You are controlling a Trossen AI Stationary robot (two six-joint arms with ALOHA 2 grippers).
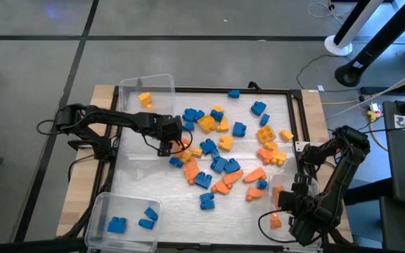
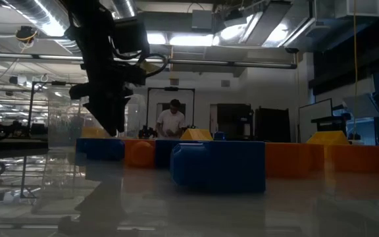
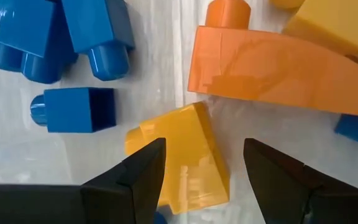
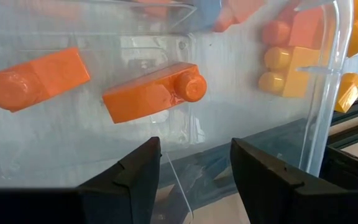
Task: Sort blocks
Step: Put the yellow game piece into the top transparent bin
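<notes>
While spread, left end effector (image 3: 204, 165) straddles yellow block (image 3: 185, 162), orange block (image 3: 278, 68) near.

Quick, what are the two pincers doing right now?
Left pincer: open, over a yellow block, not gripping it.
Right pincer: open, empty, above the clear bin with orange blocks.

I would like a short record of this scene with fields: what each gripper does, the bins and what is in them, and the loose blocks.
left gripper: open, above a small yellow block at the pile's left edge, nothing held
right gripper: open, empty, over the bin with orange blocks
yellow bin: clear bin at far left, one yellow block inside
blue bin: clear bin at near left, three blue blocks
loose blocks: mixed blue, orange and yellow pile mid-table
</notes>
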